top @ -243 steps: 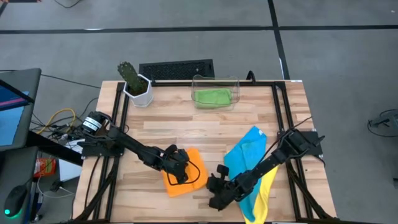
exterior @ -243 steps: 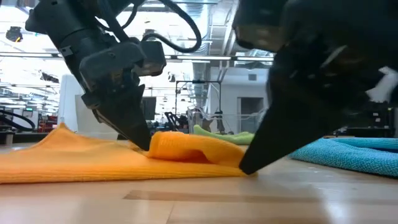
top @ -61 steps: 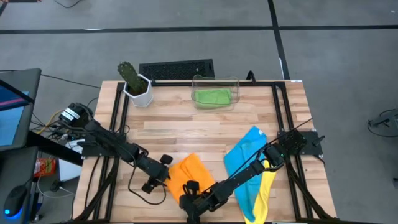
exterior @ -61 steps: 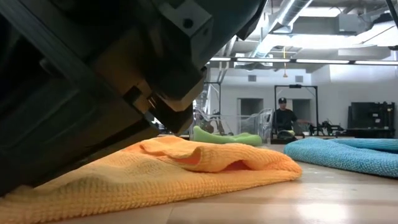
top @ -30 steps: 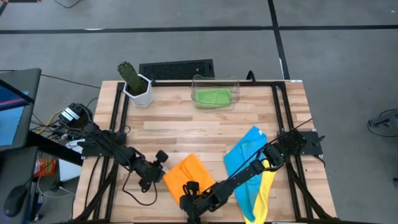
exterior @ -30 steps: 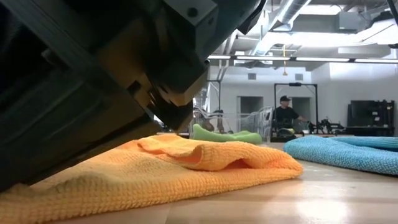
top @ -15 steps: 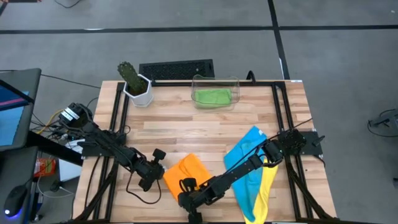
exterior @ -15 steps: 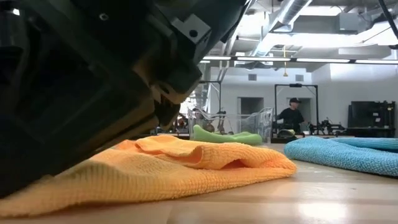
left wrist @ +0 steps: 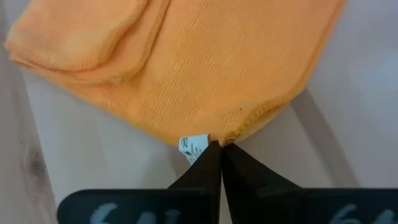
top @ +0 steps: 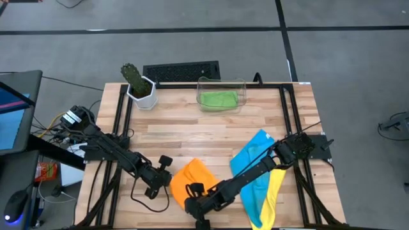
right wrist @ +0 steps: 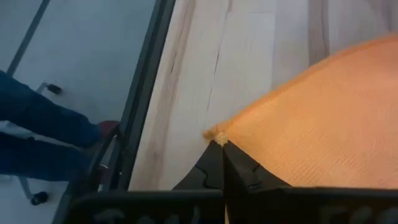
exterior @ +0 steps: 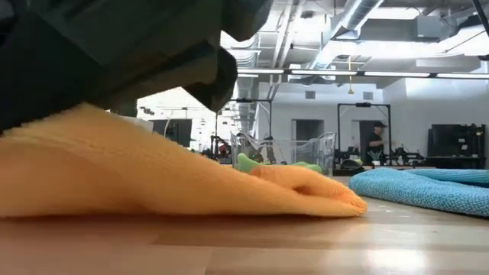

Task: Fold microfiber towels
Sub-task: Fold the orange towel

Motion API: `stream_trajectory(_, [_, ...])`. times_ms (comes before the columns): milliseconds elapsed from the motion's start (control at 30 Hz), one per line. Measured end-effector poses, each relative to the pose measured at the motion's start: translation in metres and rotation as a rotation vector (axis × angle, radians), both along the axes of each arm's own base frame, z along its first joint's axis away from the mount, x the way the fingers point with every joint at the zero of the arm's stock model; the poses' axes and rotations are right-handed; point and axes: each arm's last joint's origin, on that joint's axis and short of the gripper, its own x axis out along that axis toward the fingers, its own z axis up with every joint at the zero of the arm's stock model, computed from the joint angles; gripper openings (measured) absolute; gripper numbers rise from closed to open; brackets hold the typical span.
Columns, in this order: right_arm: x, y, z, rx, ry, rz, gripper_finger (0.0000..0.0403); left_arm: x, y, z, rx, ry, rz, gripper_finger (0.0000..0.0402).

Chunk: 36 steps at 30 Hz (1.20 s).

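Observation:
The orange towel (top: 192, 177) lies near the table's front edge, its near part raised and its far part on the wood. My left gripper (left wrist: 220, 148) is shut on its left corner. My right gripper (right wrist: 219, 148) is shut on its near corner. In the high view my left gripper (top: 169, 183) is at the towel's left and my right gripper (top: 190, 193) at its near edge. A blue towel (top: 252, 156) and a yellow towel (top: 271, 191) lie spread at the right. A green towel (top: 218, 99) sits in the clear bin (top: 241, 86). My left gripper pinches the orange towel's corner (left wrist: 233, 132) between its two fingertips, right beside a white tag (left wrist: 194, 147). The fingers slant down from the table's left. The corner is lifted; the cloth beyond slopes down to the table. My right gripper pinches another corner (right wrist: 219, 135) of the orange towel at its fingertips, slanting down. That corner is held clear of the wood, and the cloth runs down from it to the table.
A potted cactus (top: 137, 83) and a black keyboard (top: 182, 70) stand at the back. The table's front edge and its black frame rail (right wrist: 146, 93) lie close to the right gripper. A person's leg (right wrist: 43, 121) shows on the floor beyond it.
Both grippers have gone up, and the orange towel's near edge has risen with them, standing a little higher in the low view. The towel's far part has stayed on the table.

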Motion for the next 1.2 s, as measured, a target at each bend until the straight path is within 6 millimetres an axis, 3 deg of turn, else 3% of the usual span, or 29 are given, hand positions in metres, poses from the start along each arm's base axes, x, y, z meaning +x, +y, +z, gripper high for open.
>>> stream_trajectory(200, [-0.013,0.005,0.000,0.044,0.044,-0.081,0.0011,0.005,-0.004,0.011,-0.011,0.016,-0.003,0.0000])
stream_trajectory(400, [-0.046,0.002,0.016,0.017,0.022,-0.181,0.0011,0.009,-0.006,0.018,-0.018,-0.008,0.003,0.0000])
stream_trajectory(700, [-0.088,-0.018,0.024,0.031,0.044,-0.326,0.0012,0.028,0.001,0.035,-0.016,-0.084,0.067,0.0000])
stream_trajectory(1200, [-0.111,-0.039,0.033,-0.014,0.069,-0.395,0.0012,0.055,0.035,0.049,-0.016,-0.155,0.193,0.0000])
